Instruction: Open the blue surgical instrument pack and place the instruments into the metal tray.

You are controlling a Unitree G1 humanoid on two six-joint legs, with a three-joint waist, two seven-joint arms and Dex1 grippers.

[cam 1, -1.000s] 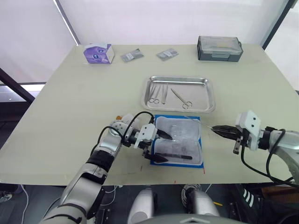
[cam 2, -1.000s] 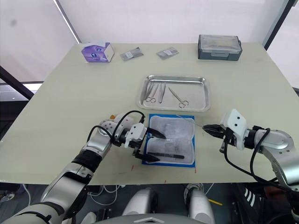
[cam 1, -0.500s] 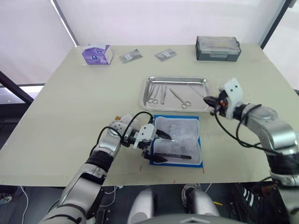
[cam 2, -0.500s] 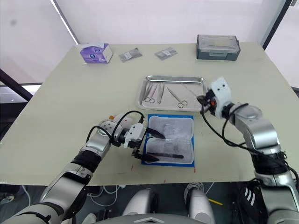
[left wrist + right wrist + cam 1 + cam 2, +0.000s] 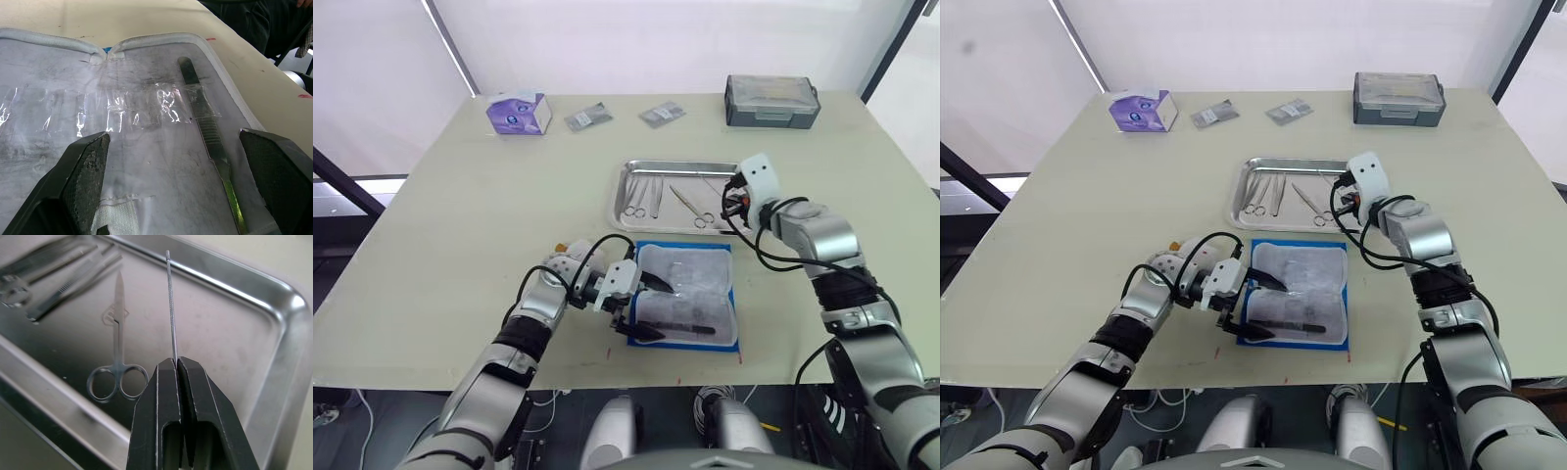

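Nearest: blue surgical instrument pack point(image 5: 685, 308) lying open on table point(image 5: 460, 225), grey-white lining up, one dark-handled instrument point(image 5: 208, 132) left inside. Left gripper point(image 5: 641, 305) spread wide, fingers on the pack's left edge. Beyond: metal tray point(image 5: 756, 211) with scissors point(image 5: 117, 367) and other instruments point(image 5: 646, 196). Right gripper point(image 5: 177, 363) over the tray, pinched on a thin straight probe point(image 5: 171, 303).

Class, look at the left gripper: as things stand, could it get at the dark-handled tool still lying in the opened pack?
Probably yes. The left gripper is open, low over the pack, and the tool lies between its fingers, its handle under a clear plastic strip. The right gripper, busy over the tray, is out of the way.
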